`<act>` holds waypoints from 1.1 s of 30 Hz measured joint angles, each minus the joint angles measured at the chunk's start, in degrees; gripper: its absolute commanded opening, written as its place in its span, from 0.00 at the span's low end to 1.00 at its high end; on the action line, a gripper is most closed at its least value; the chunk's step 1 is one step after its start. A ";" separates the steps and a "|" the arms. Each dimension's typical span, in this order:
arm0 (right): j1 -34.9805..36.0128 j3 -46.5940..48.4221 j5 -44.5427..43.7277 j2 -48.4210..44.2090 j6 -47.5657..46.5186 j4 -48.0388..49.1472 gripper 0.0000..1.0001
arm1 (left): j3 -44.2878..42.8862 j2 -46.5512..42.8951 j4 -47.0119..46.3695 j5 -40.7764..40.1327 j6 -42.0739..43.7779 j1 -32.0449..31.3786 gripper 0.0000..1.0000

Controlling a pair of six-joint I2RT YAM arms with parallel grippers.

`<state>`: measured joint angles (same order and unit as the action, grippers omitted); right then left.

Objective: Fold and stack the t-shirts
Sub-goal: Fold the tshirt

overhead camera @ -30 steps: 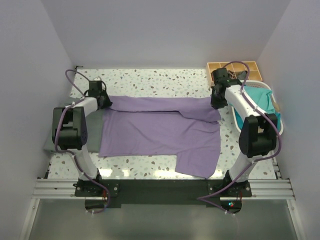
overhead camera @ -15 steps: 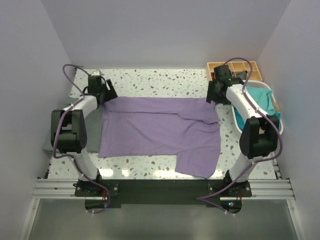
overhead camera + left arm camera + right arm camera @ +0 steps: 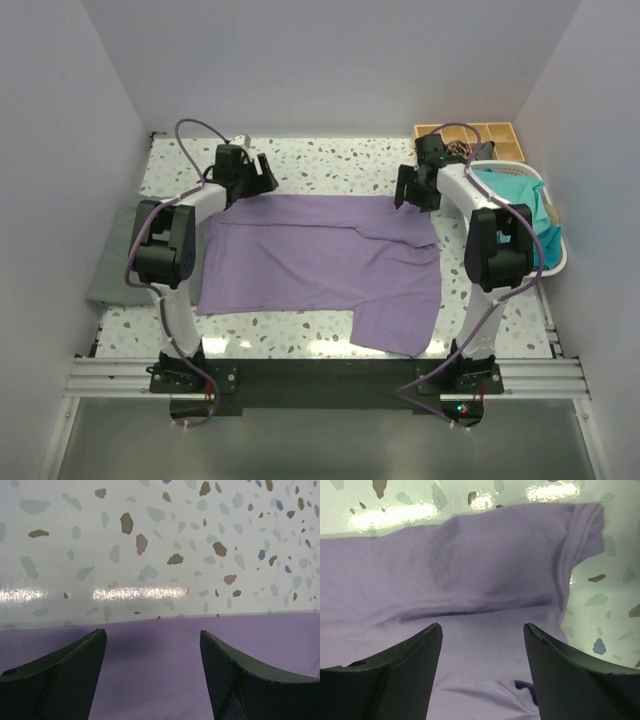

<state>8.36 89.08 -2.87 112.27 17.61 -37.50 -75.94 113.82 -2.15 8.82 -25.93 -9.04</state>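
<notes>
Top view: lavender t-shirt [image 3: 320,265] lies spread flat mid-table [image 3: 330,160], its far strip doubled over, one sleeve pointing at the near edge. Left gripper [image 3: 262,172] is at the shirt's far-left corner and right gripper [image 3: 408,190] at its far-right corner, both with jaws apart and nothing in them. Grey t-shirt [image 3: 110,270] sits at the table's left edge; teal t-shirts [image 3: 520,195] are in the white basket [image 3: 555,255] at the right edge, wooden tray [image 3: 480,133] in the far-right corner. Left wrist: fingers [image 3: 60,680] spread wide, lavender cloth below and between them, its edge running straight across, bare speckled table beyond. Right wrist: fingers [image 3: 395,675] spread wide over lavender cloth, with the hemmed sleeve [image 3: 575,535] ahead on the right.
</notes>
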 measured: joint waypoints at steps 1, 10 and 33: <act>0.00 0.02 0.26 0.68 0.04 0.02 0.70 | 0.00 1.05 0.22 0.24 -0.04 0.02 0.80; 0.00 0.81 -0.76 6.62 0.87 -0.46 0.70 | 1.84 3.61 -0.46 0.63 -0.04 0.02 0.79; 0.11 14.73 -12.20 16.48 -1.53 -3.50 0.76 | -4.37 10.12 -6.38 0.48 -0.42 -3.54 0.82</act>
<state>8.47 103.81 -15.07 128.75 16.08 -40.99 -80.31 123.94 -8.54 9.30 -26.35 -12.58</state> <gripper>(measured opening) 0.735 0.795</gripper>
